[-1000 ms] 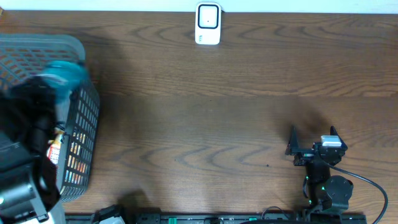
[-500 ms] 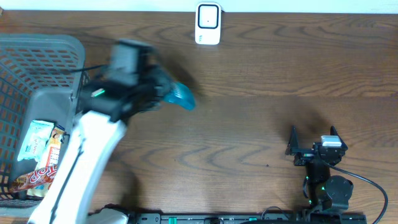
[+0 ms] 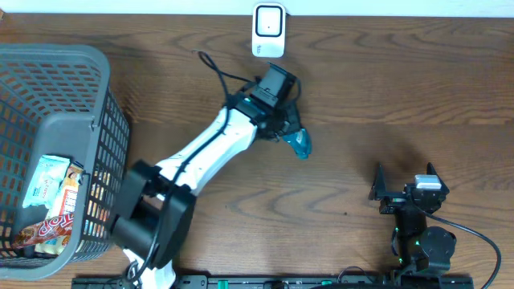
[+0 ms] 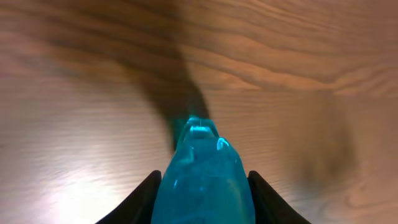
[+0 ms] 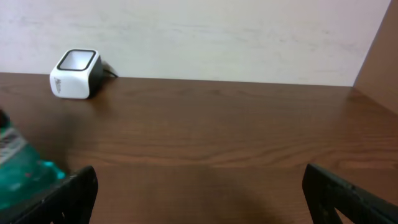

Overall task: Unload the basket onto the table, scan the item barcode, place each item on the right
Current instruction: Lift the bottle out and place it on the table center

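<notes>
Teal, translucent, glossy item (image 4: 202,171), tapered tip, gripped by left claw (image 3: 291,136).

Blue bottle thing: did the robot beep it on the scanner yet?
Not yet, it seems. Done: the blue item is picked up, gripped in the left claw. In hand: it hangs above the table near the white scanner. Left: showing its barcode to the scanner. The right claw sits open.

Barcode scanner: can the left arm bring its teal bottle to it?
Probably yes: the left end effector, shut on the teal bottle, is near the barcode scanner, only bare table between.
</notes>
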Controlling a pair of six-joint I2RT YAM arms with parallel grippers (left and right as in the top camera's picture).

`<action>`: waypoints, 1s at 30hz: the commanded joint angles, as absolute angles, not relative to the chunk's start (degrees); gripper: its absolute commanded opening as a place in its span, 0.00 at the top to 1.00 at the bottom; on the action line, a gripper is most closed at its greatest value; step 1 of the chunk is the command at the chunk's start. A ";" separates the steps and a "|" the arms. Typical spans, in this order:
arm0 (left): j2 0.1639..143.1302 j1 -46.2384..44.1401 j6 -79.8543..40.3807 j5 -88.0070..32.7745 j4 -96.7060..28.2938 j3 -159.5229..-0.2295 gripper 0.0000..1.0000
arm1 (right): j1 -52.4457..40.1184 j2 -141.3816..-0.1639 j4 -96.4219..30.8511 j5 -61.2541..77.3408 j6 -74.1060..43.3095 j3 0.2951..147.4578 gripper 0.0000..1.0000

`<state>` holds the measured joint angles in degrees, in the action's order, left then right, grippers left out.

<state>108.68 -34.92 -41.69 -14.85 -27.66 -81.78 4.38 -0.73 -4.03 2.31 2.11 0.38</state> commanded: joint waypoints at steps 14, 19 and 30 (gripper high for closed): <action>109.03 -37.21 -40.71 -16.88 -24.01 -82.72 0.56 | 4.73 -0.64 -4.27 1.85 2.39 0.32 0.01; 109.03 -37.15 -40.49 -15.66 -24.80 -82.72 0.48 | 4.73 -0.64 -4.27 1.85 2.39 0.32 0.01; 109.03 -36.99 -40.49 -3.95 -31.11 -82.54 0.46 | 4.73 -0.64 -4.27 1.87 2.39 0.32 0.01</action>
